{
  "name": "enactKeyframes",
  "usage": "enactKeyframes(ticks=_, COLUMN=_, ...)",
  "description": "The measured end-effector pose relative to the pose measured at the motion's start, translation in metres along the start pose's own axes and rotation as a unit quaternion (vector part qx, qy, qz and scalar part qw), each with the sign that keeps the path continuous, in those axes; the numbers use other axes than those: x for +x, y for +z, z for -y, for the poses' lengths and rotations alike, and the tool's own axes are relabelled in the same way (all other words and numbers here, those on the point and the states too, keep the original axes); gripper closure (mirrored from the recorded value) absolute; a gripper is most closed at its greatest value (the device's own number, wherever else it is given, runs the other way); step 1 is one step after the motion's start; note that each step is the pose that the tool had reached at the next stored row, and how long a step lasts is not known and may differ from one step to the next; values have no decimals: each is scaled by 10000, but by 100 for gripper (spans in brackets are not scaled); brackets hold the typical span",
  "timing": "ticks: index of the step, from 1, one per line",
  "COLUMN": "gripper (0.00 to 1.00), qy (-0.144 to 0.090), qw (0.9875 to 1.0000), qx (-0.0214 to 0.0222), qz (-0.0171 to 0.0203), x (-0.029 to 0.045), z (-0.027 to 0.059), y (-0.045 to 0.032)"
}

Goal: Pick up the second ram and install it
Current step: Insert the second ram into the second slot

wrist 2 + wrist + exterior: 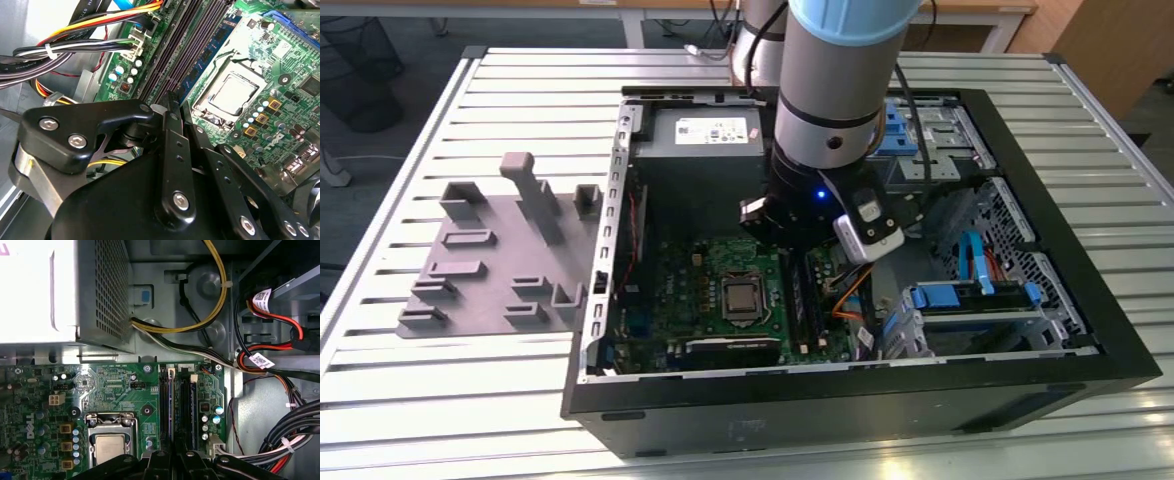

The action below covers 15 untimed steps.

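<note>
My gripper (172,100) is down inside the open computer case (1067,250), over the long black memory slots of the green motherboard (115,385). Its fingers are pressed together, with their tips at the middle of a thin blue strip, the second ram (202,67). This strip stands on edge in a slot, in line with the gripper (172,457). The ram (171,405) runs away from the fingertips both ways along the slot beside the processor socket (111,442). I cannot tell whether the tips touch it. The fingers hide its middle.
The grey power supply (700,135) fills the case's far corner. Yellow and black cable bundles (200,325) run past the slots. A drive cage with blue latches (974,300) sits at the exterior view's right. The grey holder block (494,250) stands outside the case, at that view's left.
</note>
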<state>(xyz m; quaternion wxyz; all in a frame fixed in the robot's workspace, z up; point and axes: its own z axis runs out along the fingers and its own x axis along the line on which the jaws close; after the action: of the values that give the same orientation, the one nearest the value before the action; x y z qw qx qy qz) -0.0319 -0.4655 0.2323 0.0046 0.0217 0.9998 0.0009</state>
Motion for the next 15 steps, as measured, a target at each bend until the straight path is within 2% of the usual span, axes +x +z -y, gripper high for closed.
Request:
enactKeyframes(ticks=2, gripper=86, qy=0, qw=10000, qx=-2, qz=-4, x=0, z=-1, y=10)
enactKeyframes(ticks=5, gripper=86, qy=0, qw=10000, qx=1, qz=-29, x=-4, z=1, y=27)
enactKeyframes(ticks=15, gripper=86, qy=0, qw=10000, qx=1, qz=-49, x=-17, z=51, y=82)
